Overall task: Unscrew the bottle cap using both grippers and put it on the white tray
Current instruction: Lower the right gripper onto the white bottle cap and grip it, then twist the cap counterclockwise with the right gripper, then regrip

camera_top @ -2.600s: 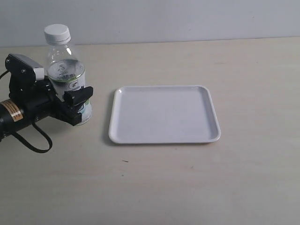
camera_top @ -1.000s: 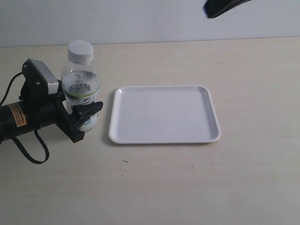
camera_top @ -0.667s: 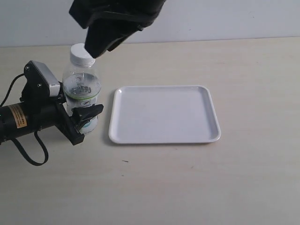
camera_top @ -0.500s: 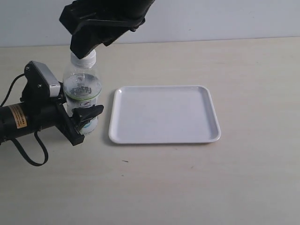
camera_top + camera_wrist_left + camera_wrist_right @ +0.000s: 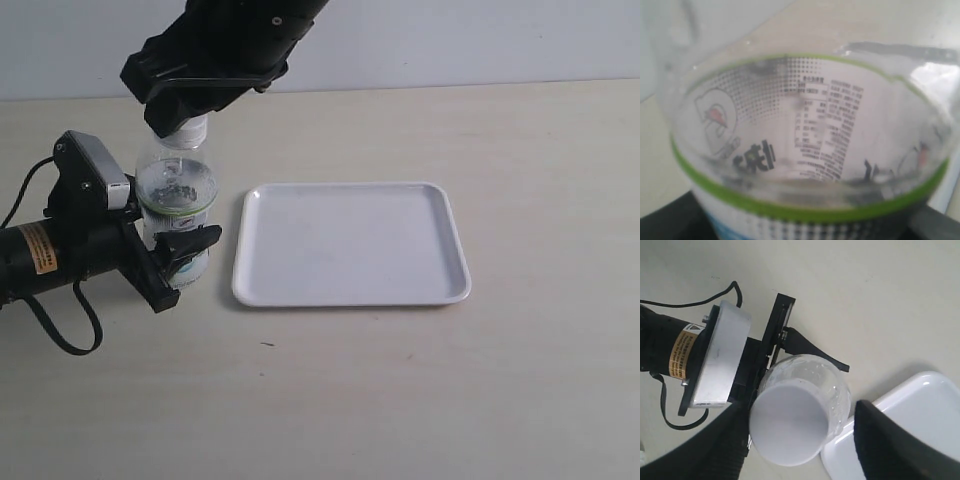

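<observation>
The clear bottle (image 5: pixel 176 188) with a white-and-green label stands upright left of the white tray (image 5: pixel 350 243). My left gripper (image 5: pixel 166 238), black with a yellow label, is shut on the bottle's lower body; the label (image 5: pixel 805 150) fills the left wrist view. My right gripper (image 5: pixel 180 112) hangs over the bottle's top, covering most of the white bottle cap (image 5: pixel 193 129). In the right wrist view the cap (image 5: pixel 789 424) sits between the open fingers (image 5: pixel 722 452): one finger is close beside it, and the other stands apart with a gap.
The tray (image 5: pixel 920 410) is bare and lies just right of the bottle. The left arm's black cable (image 5: pixel 70 320) loops on the beige table (image 5: pixel 400 400) near the left edge. A pale wall runs along the table's far side.
The right gripper came in from the upper right and dropped over the cap. The left gripper had carried the bottle a little right and nearer, and now holds it still.
</observation>
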You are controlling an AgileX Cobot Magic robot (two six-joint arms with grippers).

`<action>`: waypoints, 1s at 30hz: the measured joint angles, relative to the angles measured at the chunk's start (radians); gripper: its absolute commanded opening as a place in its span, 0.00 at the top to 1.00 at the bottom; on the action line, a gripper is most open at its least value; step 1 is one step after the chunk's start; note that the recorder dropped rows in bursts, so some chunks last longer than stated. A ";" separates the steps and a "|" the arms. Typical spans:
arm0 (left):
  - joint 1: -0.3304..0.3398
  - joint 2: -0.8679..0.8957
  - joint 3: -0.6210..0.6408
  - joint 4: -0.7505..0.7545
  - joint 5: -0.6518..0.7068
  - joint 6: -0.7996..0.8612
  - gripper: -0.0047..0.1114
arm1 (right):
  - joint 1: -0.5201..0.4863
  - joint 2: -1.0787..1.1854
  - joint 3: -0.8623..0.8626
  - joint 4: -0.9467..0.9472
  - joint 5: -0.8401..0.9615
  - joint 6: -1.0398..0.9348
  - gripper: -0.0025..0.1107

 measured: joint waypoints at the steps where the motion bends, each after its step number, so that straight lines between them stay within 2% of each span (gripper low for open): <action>1: 0.000 0.000 0.000 0.000 0.000 0.000 0.96 | 0.000 0.002 0.000 0.000 0.000 -0.002 0.45; 30: 0.000 0.000 0.000 0.000 0.013 -0.015 0.96 | 0.001 0.019 0.000 0.004 -0.026 -0.024 0.45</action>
